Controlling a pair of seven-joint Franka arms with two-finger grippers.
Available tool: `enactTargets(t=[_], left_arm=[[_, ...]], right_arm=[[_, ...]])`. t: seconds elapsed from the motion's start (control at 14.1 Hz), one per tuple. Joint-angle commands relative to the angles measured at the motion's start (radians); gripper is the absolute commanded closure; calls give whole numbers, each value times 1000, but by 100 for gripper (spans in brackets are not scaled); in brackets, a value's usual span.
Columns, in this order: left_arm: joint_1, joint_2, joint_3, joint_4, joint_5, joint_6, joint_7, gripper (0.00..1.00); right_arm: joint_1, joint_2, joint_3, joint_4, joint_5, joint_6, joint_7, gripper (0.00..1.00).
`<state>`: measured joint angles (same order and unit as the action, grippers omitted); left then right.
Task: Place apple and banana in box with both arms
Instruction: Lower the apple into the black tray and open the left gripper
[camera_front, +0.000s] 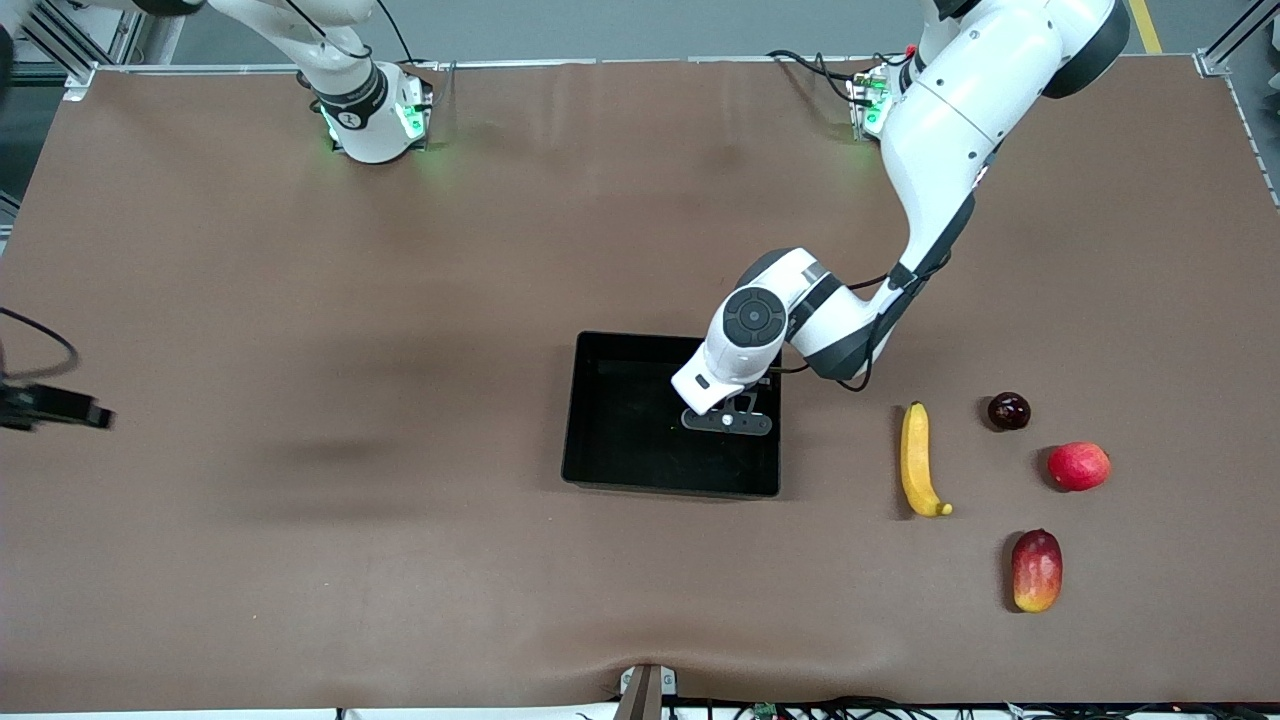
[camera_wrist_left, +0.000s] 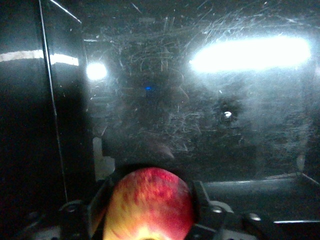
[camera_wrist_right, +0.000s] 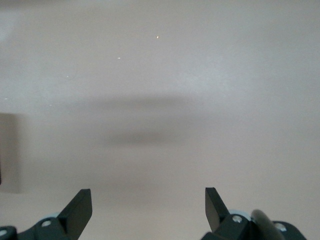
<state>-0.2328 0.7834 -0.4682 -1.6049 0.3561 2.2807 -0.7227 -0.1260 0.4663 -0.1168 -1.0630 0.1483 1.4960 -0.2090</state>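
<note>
Apple (camera_wrist_left: 149, 205): clamped in the left claw (camera_wrist_left: 150, 207), inside the box (camera_front: 600, 470), low over the scratched black floor near the wall on the left arm's side; whether it touches the floor cannot be told.
Left claw: fingers (camera_wrist_left: 102, 200) pressed on both flanks of the apple; my reading is that letting go is the move in hand.
Banana (camera_front: 918, 462): on the tabletop (camera_front: 300, 300), just beside the box toward the left arm's end, long axis running from the robots' edge toward the front camera's edge, tip with the stalk nearer the camera.
Right claw (camera_wrist_right: 148, 210): fingers apart and holding nothing, over bare tabletop near the right arm's end edge, well apart from box and banana; this arm is moving.
Key relation: banana lies on the left arm's side of the box, so the left arm is much the nearer; the right would have to reach over the box.
Other fruit: three pieces past the banana, toward the left arm's end.
</note>
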Motion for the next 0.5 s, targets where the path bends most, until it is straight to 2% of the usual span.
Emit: enactTargets(t=[0.0,0.21,0.43], left_arm=[[3,-29,-3,20,24,-13,-18,0],[38,-116,-9,68,0,-134,-9,0],[101,-191,-12,120,-29,-251,32,0]], right_arm=[[-30,-164,25,-121,-15,-55,-3,0],[-24,-323,29,-268,-21,-57,-4,0],[5,-379,32,-287,-48,-68,-4,0]])
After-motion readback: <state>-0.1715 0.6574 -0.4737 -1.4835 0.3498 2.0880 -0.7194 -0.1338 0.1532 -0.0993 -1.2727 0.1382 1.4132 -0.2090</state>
